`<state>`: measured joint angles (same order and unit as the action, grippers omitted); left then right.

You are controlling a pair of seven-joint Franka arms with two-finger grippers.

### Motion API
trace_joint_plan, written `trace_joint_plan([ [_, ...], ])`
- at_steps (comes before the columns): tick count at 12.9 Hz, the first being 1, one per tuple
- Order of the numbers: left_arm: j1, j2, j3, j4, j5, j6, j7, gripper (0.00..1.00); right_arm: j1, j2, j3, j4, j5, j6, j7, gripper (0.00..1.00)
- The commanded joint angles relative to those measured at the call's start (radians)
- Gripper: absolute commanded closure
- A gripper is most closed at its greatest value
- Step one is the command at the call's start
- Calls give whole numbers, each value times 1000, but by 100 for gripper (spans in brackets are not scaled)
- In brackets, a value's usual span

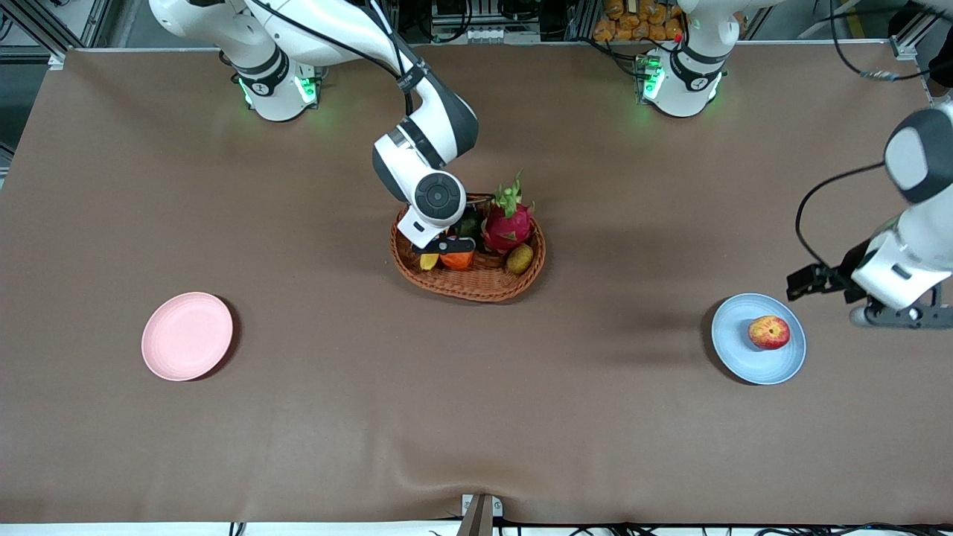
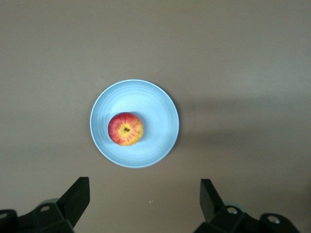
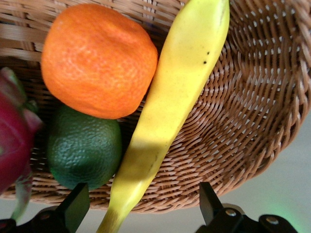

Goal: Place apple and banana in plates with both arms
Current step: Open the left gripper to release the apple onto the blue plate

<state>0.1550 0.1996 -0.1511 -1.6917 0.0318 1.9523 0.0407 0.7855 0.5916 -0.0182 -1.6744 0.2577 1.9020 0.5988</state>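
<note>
Inside the basket [image 1: 476, 286], the banana [image 3: 170, 111] leans on the wall beside an orange fruit [image 3: 97, 60]: light, smooth, easily bruised; grip mid-length. Right pincer [image 3: 141, 206] hangs wide above it. Left pincer [image 2: 143, 206], wide, hangs above the apple [image 1: 768, 332] on the blue plate [image 1: 733, 350].

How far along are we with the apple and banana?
Done: apple sits on the blue plate; open left gripper hangs above it. In hand: open right gripper is down in the basket over the banana. Left: banana to the empty pink plate.
</note>
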Motion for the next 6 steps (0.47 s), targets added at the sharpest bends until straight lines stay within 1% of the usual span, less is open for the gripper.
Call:
trace_joint_plan([
  [1, 3, -73, -25, 29, -3, -68, -89, 0, 27, 27, -3, 22, -14, -15, 29, 0],
  [2, 3, -106, -36, 30, -4, -103, -138, 0, 37, 28, -2, 22, -14, -15, 30, 0],
  [4, 6, -135, -50, 55, -4, -174, -203, 0, 43, 25, -2, 25, -14, -15, 29, 0],
  [5, 9, -138, -51, 75, -4, -220, -220, 0, 43, 25, -2, 27, -14, -17, 29, 6],
  [6, 12, -138, -51, 117, -4, -272, -222, 0, 43, 25, -2, 27, -14, -17, 29, 15],
])
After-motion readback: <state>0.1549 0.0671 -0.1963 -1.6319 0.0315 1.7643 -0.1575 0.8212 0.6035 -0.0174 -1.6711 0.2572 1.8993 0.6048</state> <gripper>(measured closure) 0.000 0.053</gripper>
